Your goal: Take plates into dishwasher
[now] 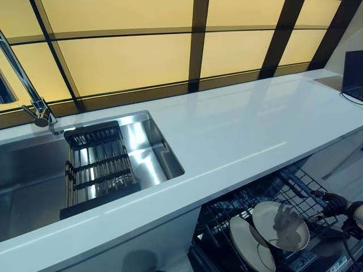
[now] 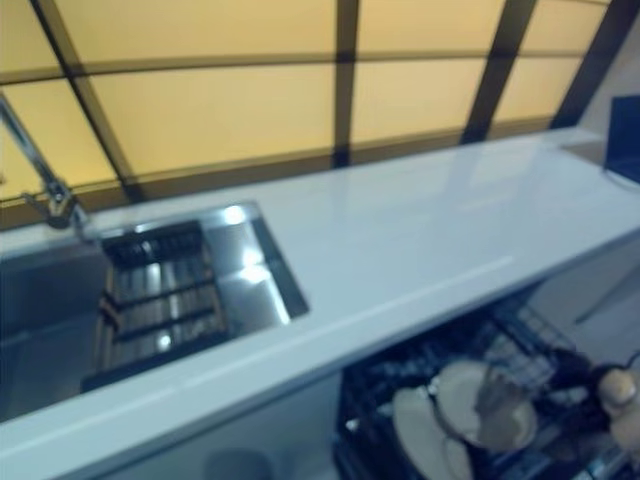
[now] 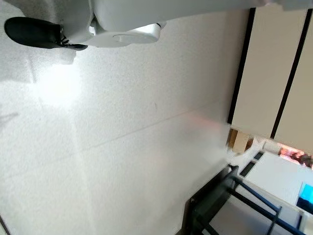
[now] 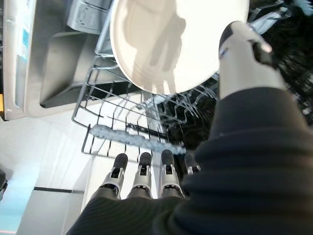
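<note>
Below the front edge of the white worktop (image 1: 244, 130), near its right end, the dishwasher rack (image 1: 295, 187) stands pulled out, a dark wire basket. Two pale round plates sit in it: one plate (image 1: 281, 225) stands tilted toward the right side of the rack, and a second plate (image 1: 249, 245) leans just beside it, overlapping its lower left edge. The right robot hand (image 1: 334, 204) is at the right edge of the rack, just beside the tilted plate; in the right wrist view its fingers (image 4: 142, 174) lie straight in a row, relaxed and apart from the plate (image 4: 176, 39), while the thumb (image 4: 244, 54) reaches up to the plate's rim, touching or just in front of it, so the hand is open and grips nothing. The left robot hand shows in no view; its wrist view shows mostly floor. At the worktop's left end a steel sink (image 1: 142, 153) holds a dark drying rack (image 1: 99, 170), with a tap (image 1: 34, 102) behind it at the back edge
</note>
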Motion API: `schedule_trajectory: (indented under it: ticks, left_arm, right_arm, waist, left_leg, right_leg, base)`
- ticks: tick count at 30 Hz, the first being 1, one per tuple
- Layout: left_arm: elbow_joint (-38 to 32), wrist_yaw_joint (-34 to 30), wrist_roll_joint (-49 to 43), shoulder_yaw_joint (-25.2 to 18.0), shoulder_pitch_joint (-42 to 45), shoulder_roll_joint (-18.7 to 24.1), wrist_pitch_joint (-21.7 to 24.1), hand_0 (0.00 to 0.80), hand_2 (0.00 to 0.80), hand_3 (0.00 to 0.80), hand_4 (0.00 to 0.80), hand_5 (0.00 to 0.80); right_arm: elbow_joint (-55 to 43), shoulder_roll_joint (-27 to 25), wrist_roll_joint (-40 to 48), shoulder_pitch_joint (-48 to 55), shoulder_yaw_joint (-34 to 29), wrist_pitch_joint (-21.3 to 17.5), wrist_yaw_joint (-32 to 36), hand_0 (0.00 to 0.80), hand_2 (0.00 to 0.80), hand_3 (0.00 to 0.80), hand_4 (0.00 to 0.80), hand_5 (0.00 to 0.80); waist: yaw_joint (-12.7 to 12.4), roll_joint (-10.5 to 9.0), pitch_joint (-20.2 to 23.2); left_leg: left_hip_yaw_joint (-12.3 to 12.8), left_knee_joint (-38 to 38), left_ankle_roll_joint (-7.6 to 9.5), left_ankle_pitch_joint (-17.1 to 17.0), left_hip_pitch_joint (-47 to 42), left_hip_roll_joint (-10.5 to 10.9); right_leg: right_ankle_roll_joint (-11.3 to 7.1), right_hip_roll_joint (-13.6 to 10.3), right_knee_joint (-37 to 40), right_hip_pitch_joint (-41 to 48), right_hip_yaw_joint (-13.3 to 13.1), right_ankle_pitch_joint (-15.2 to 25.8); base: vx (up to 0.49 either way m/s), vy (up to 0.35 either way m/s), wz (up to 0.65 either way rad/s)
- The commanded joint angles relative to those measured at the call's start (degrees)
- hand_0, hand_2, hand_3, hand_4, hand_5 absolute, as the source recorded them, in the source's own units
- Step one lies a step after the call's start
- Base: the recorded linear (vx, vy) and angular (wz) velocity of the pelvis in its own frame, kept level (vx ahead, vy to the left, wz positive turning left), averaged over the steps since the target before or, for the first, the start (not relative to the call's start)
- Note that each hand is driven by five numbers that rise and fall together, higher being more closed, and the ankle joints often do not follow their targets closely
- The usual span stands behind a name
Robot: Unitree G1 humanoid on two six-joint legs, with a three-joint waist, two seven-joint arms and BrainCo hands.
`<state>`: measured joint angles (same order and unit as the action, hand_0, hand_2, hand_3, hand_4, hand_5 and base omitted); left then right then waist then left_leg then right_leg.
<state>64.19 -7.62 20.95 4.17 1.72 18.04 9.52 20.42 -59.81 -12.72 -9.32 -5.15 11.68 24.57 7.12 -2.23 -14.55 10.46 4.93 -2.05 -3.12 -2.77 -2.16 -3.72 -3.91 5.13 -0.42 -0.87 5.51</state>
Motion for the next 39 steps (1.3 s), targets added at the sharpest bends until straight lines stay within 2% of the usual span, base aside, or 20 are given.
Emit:
schedule_trajectory:
  ticks: [1, 9, 12, 19, 31, 39]
  left_arm:
    - [0.8, -0.3, -0.7, -0.1, -1.5, 1.6, 1.2, 0.0, 0.0, 0.0, 0.0, 0.0]
    - [-0.4, 0.5, -0.5, 0.8, -0.3, 0.8, 0.9, 0.0, 0.0, 0.0, 0.0, 0.0]
    - [-0.3, 0.7, -0.8, 0.5, 0.5, 0.1, 0.5, 0.0, 0.0, 0.0, 0.0, 0.0]
    - [-0.1, 1.0, -1.7, 0.1, 1.5, -1.0, 0.5, 0.0, 0.0, 0.0, 0.0, 0.0]
    - [0.8, 1.4, -2.6, 0.0, 1.5, -0.9, -0.5, 0.0, 0.0, 0.0, 0.0, 0.0]
    - [1.5, 1.9, -3.6, -0.2, 1.0, -0.8, -1.5, 0.0, 0.0, 0.0, 0.0, 0.0]
  right_arm:
    - [-2.4, -3.1, 1.7, -2.2, -0.2, 0.3, -2.2, 0.0, 0.0, 0.0, 0.0, 0.0]
    - [-2.9, -2.1, 3.8, -1.1, -1.7, -0.4, -6.6, 0.0, 0.0, 0.0, 0.0, 0.0]
    - [-5.9, 2.4, 4.5, 1.4, -4.2, 0.0, -12.0, 0.0, 0.0, 0.0, 0.0, 0.0]
    - [-7.6, 10.6, 2.9, 6.6, -5.0, -0.5, -13.4, 0.0, 0.0, 0.0, 0.0, 0.0]
    - [-5.5, 11.7, 3.0, 6.9, -4.0, -0.3, -13.4, 0.0, 0.0, 0.0, 0.0, 0.0]
    - [-5.7, 10.7, -1.2, 8.6, -4.3, -2.2, -12.3, 0.0, 0.0, 0.0, 0.0, 0.0]
  waist:
    - [-1.6, -2.61, 3.5]
    - [-1.8, -2.52, 3.8]
    - [-1.6, -2.63, 5.3]
    - [-1.5, -2.37, 6.5]
    - [-1.5, -2.33, 6.8]
    - [-0.9, -2.61, 7.4]
  left_leg:
    - [-3.8, 0.1, 1.14, 3.8, 1.2, 1.1]
    - [-3.7, 0.1, 1.05, 4.0, 0.3, 0.8]
    - [-3.4, 0.1, 1.07, 4.4, -0.6, 0.6]
    - [-2.8, 0.1, 1.58, 4.9, -1.6, 0.8]
    - [-2.4, 0.1, 1.81, 5.1, -1.9, 0.9]
    - [-1.9, 0.1, 2.07, 5.3, -2.3, 0.9]
  right_leg:
    - [-3.76, -1.7, -0.1, -2.5, -0.9, 1.8]
    - [-3.77, -1.7, -0.1, -1.4, -0.4, 1.6]
    - [-3.89, -1.7, -0.1, -0.7, -0.1, 1.3]
    - [-3.92, -1.6, -0.1, 0.0, -0.1, 1.1]
    - [-3.92, -1.6, -0.1, 0.2, 0.2, 1.1]
    - [-4.09, -1.5, -0.1, 0.2, -0.2, 1.3]
  base:
    - [-0.09, 0.027, 0.02]
    - [0.005, 0.007, 0.04]
    - [0.072, 0.007, 0.03]
    - [0.021, 0.004, 0.0]
    - [0.0, 0.0, 0.0]
    - [0.002, -0.002, -0.01]
